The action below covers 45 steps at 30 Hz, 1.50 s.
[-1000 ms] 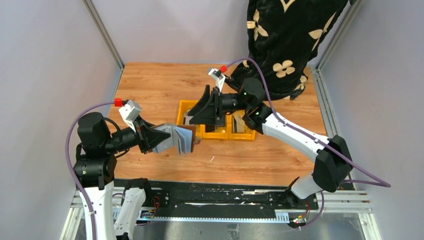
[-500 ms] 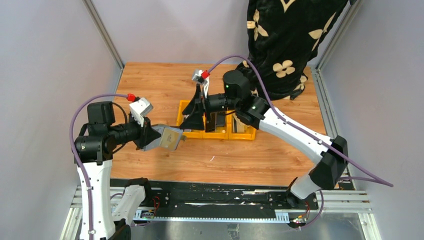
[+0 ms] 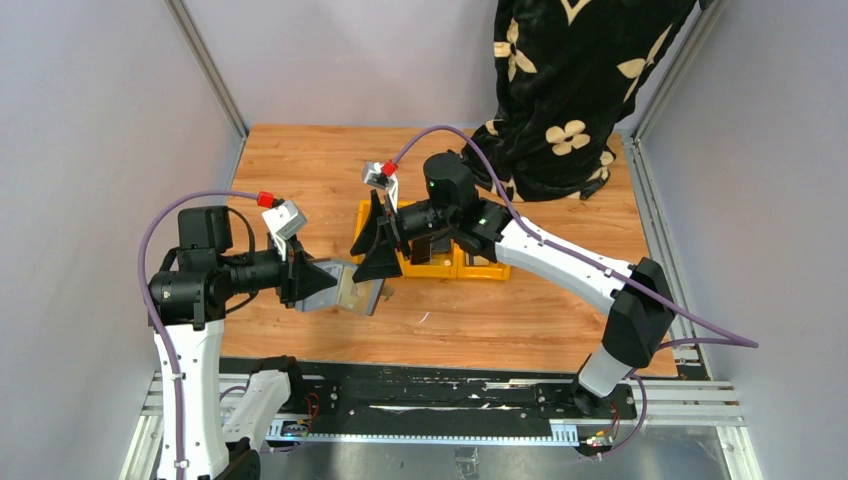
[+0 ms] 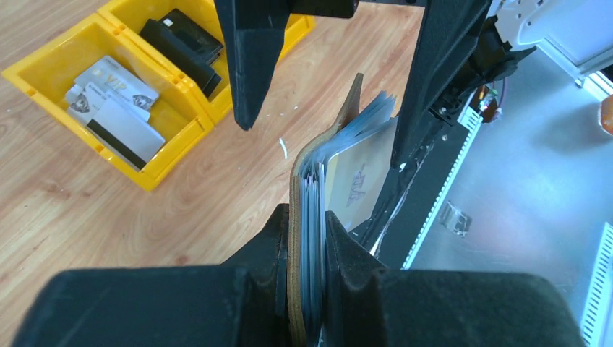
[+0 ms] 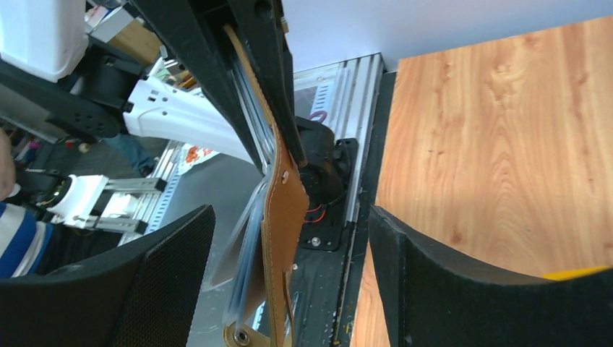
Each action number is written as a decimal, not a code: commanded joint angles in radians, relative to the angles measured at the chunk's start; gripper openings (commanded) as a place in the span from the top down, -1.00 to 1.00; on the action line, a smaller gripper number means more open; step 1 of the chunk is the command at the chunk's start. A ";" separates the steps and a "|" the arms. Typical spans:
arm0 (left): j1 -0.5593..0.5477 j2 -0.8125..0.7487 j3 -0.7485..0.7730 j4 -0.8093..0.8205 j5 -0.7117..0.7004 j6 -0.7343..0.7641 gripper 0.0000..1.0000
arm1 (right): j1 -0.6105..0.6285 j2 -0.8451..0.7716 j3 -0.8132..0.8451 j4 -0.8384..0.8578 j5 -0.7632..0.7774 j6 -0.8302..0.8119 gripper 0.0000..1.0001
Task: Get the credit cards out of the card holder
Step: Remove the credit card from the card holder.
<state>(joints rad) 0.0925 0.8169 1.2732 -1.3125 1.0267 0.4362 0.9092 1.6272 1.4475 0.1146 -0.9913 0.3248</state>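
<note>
Nearest me, my left pincer [image 4: 307,249] is clamped on the folded end of the card holder [image 3: 355,290]. I hold it on edge above the desk [image 3: 300,170], at about 8 o'clock from the desk's middle in the top view. The brown leather is the outer side. The grey clear sleeves fan out from the free end, and a tan card [image 4: 358,173] shows in one of them.

I judge the step in hand to be pulling the next card, since the holder is plainly not yet empty.

Just past the free end, my right pincer [image 5: 290,213] stands wide apart and holds nothing. Its two fingers straddle the holder, one on the leather side and one on the sleeve side. My right wrist view shows a gap to each, so I touch nothing.

As I read it, the next move calls for me to bring that pincer in and narrow it onto the exposed edge of one card only. It must not take the leather or the whole fan of sleeves. Then I draw the card out along the sleeve's mouth while my left grip stays firm.

Farther on, at about 2 o'clock from the holder, sits the yellow tray [image 4: 181,155]. Grey-white cards [image 4: 116,108] lie in one compartment and black cards [image 4: 177,47] in the next.
</note>
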 commanded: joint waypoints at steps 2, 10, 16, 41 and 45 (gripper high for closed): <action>-0.011 0.008 -0.011 0.004 0.059 -0.008 1.00 | 0.017 -0.002 -0.037 0.105 -0.094 0.065 -0.63; -0.011 0.020 -0.002 0.004 0.106 -0.056 1.00 | 0.027 0.035 -0.043 0.081 -0.178 0.100 0.05; -0.011 0.036 -0.003 0.003 0.139 -0.089 1.00 | 0.040 0.016 -0.106 0.189 -0.260 0.146 0.27; -0.013 -0.010 -0.088 0.005 0.242 -0.130 0.20 | -0.016 -0.127 -0.219 0.376 -0.305 0.274 1.00; -0.013 -0.018 -0.089 0.005 0.297 -0.157 0.10 | -0.026 -0.126 -0.219 0.364 -0.290 0.262 1.00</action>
<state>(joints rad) 0.0818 0.8089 1.1980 -1.3125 1.2732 0.2996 0.8982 1.5478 1.2285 0.4126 -1.2613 0.5808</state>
